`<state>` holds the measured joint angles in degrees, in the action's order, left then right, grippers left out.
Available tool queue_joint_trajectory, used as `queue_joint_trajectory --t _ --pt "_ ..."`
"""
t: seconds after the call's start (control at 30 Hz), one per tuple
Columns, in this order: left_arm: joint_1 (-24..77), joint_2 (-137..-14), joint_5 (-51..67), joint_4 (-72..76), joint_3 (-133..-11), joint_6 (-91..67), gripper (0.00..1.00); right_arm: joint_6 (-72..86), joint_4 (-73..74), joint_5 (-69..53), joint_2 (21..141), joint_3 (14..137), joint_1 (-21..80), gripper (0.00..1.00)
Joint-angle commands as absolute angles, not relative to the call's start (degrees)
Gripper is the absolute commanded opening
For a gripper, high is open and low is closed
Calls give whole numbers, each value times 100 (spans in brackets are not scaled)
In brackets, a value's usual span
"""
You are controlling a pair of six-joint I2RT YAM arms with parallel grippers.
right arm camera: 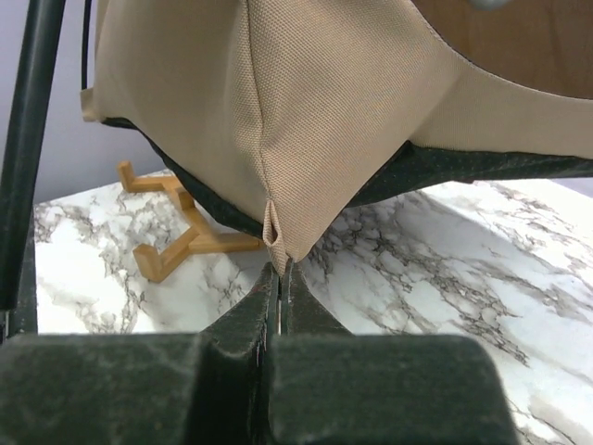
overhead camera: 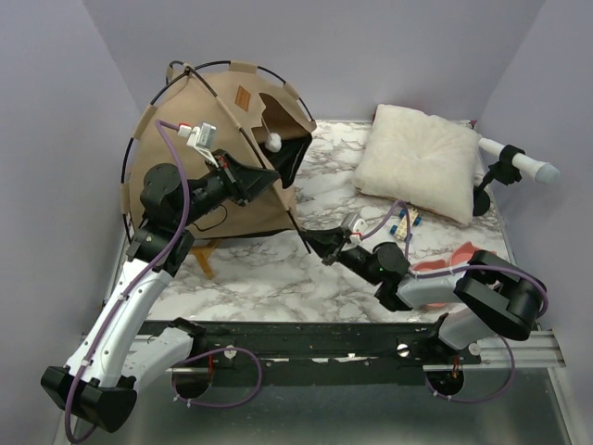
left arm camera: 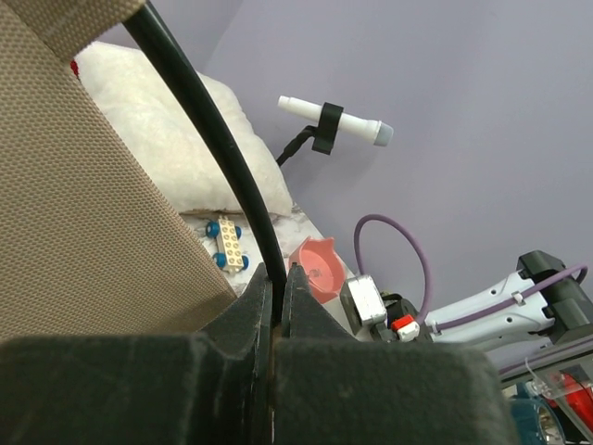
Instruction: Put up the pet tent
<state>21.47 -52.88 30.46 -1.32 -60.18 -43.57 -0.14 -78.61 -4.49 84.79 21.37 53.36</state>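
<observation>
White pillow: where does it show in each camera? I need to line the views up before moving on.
Top external: the white pillow lies at the right rear, to the right of the pet tent.
Left wrist: upper left, behind the tent's tan fabric and the black pole.
Right wrist: not in it.
Shared landmark: the pet tent's tan fabric, seen in all three views.

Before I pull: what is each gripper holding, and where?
Left gripper pinches a black pole of the tent; right gripper pinches its bottom corner.
</observation>
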Motion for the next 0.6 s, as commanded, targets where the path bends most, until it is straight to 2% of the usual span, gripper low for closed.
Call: queue_joint_trajectory --t 0.0,0.3,0.57 --pt "2059 -5150 2726 355 -6255 -3990 0 -18 -7698 -339 8341 2135 5416 1" --pt "1960 -5314 2061 681 -6223 -3784 0 249 -7178 -186 7822 1786 5580 1" --pt "1874 -5508 2004 907 -6227 -3715 0 352 -6950 -36 7472 1585 5669 1"
